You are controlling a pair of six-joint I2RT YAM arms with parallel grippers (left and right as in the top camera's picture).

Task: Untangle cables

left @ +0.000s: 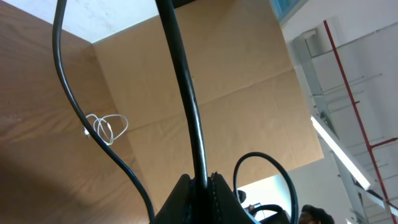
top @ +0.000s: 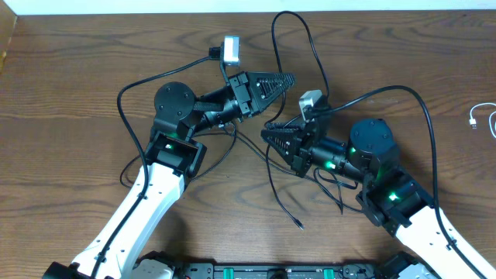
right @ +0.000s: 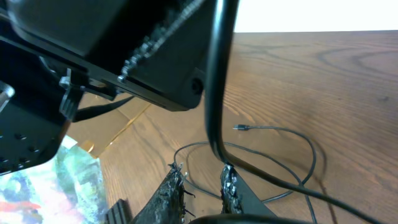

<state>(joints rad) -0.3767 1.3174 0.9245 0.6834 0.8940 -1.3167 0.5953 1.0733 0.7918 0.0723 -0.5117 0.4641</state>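
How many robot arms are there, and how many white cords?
Robot arms: 2
White cords: 1
Total: 3

A dark brown wooden table (top: 70, 93) with visible grain fills the scene. A bright white strip (top: 155, 6) runs along its far edge. Beyond the right end stands a tan cardboard panel (left: 211, 81). Higher up, a long ceiling light (left: 339, 149) glows near thin red pipes (left: 347, 93).
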